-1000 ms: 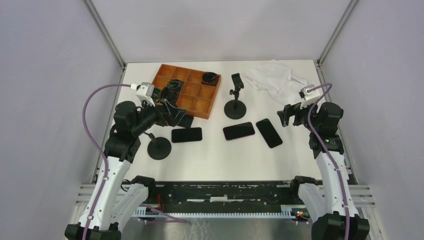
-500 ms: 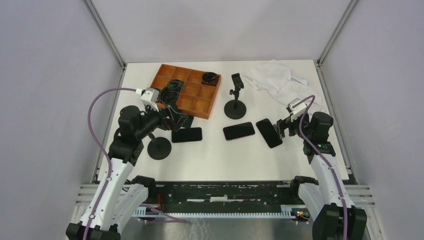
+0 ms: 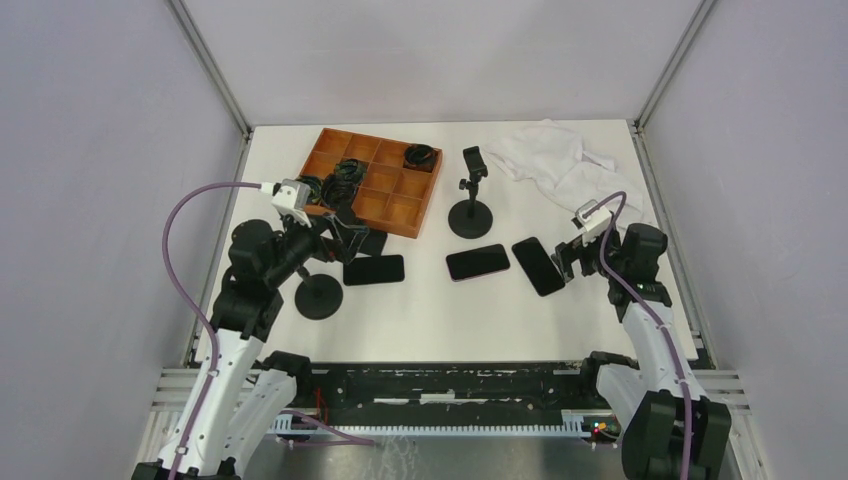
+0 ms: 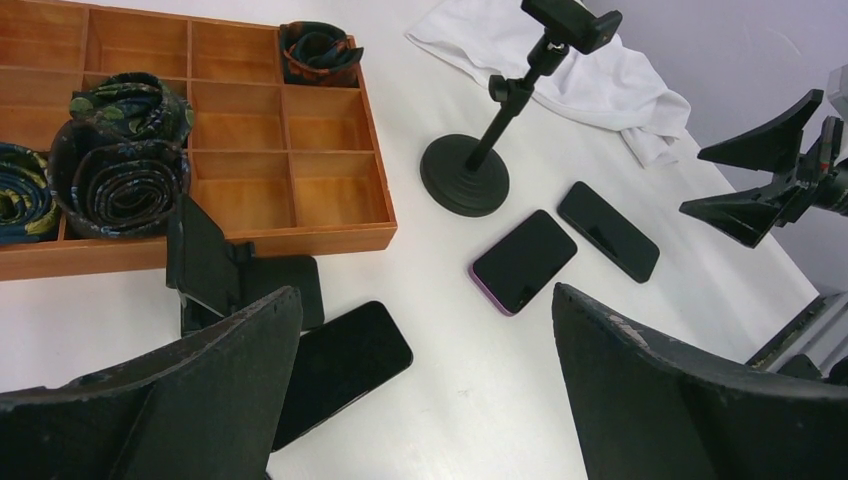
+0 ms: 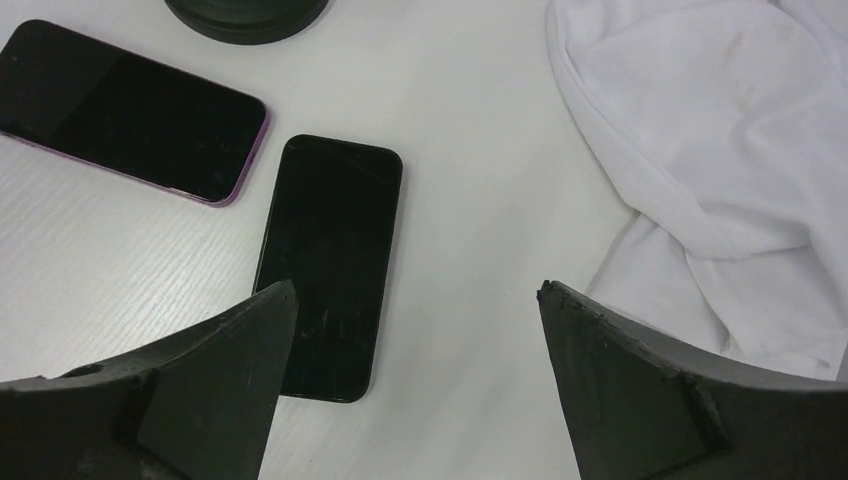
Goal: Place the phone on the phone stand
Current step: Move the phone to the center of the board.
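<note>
Top external view. Technician A: Report the location of each phone.

Technician B: Four phones lie flat, at least three screen up, on the white tabletop [image 3: 440, 320]. The black slab phone [image 3: 374, 269] is left of centre. The dark phone with a purple edge [image 3: 477, 262] is at centre, just beside the black rectangular phone [image 3: 538, 266] on its right. The fourth, a dark one, is just in front of the wooden tray, partly hidden. None rests on a stand.

Technician A: Report the stands.

Technician B: The black phone stand with round base and clamp head [image 3: 471, 200] is upright, behind the dark phone with a purple edge and apart from it. A second black round stand base [image 3: 318, 297] sits near the left arm, which hides its stem in this view.

Technician A: State of each end effector?

Technician B: The left end effector [image 3: 345, 228] has its jaws spread wide and holds nothing. It is above the near edge of the orange-brown wooden compartment tray [image 3: 385, 205]. The right end effector [image 3: 563, 258] also has its jaws spread wide and is empty. It is at the near right end of the black rectangular phone, and is not touching it.

Technician A: Other items?

Technician B: Rolled patterned ties [image 3: 345, 172] occupy tray compartments. A crumpled white cloth [image 3: 555, 160] lies at the far right.
</note>
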Controlling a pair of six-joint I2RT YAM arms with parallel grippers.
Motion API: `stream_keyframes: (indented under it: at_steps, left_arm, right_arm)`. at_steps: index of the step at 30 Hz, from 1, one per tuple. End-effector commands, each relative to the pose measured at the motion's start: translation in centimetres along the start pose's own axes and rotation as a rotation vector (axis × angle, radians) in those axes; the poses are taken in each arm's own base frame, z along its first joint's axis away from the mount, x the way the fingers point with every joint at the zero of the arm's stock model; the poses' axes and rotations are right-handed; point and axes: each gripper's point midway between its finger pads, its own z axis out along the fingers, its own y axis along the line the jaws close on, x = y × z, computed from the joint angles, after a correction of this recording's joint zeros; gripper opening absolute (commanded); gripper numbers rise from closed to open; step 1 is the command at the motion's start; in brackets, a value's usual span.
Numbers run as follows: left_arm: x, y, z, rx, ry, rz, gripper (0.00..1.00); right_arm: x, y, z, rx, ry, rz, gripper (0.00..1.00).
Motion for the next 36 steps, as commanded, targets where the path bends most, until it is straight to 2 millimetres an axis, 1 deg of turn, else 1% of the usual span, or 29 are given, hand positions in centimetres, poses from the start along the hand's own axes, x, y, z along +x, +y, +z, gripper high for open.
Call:
stream_keyframes:
  at_steps: [1, 4, 8, 10, 14, 18, 21, 27, 36]
  left_arm:
    - [-0.6, 0.1, 0.0, 0.0, -0.026, 0.053, 1.0]
    - [-0.7, 0.1, 0.0, -0.001, -0.03, 0.053, 1.0]
    - [-0.6, 0.1, 0.1, -0.003, -0.027, 0.05, 1.0]
    - [-0.6, 0.0, 0.1, 0.005, -0.023, 0.049, 1.0]
    - [0.1, -0.2, 0.6, 0.014, 0.005, 0.04, 1.0]
    - [0.9, -0.1, 1.3, 0.015, 0.044, 0.03, 1.0]
    - [1.1, 0.0, 1.5, 0.011, 0.057, 0.026, 0.99]
    - [1.2, 0.1, 1.5, 0.012, 0.059, 0.026, 0.99]
    - [1.1, 0.4, 1.4, -0.006, 0.056, 0.031, 0.99]
  right_arm:
    - [-1.5, -1.6, -0.3, 0.026, -0.059, 0.091, 0.98]
    - [-1.1, -2.4, -0.6, 0.045, -0.071, 0.143, 0.98]
    - [-0.6, -2.2, -0.4, 0.023, -0.069, 0.155, 0.98]
    - [-0.6, -1.2, -0.1, -0.032, -0.08, 0.16, 0.98]
    - [-0.5, 1.2, 0.2, -0.169, -0.108, 0.152, 0.98]
    - [-0.4, 1.7, 0.2, -0.193, -0.111, 0.113, 0.98]
    - [-0.2, 2.3, 0.5, -0.209, -0.093, 0.083, 0.98]
    - [0.1, 3.8, 1.4, -0.246, -0.047, 0.02, 0.98]
    - [0.0, 5.3, 1.7, -0.288, -0.03, -0.046, 0.98]
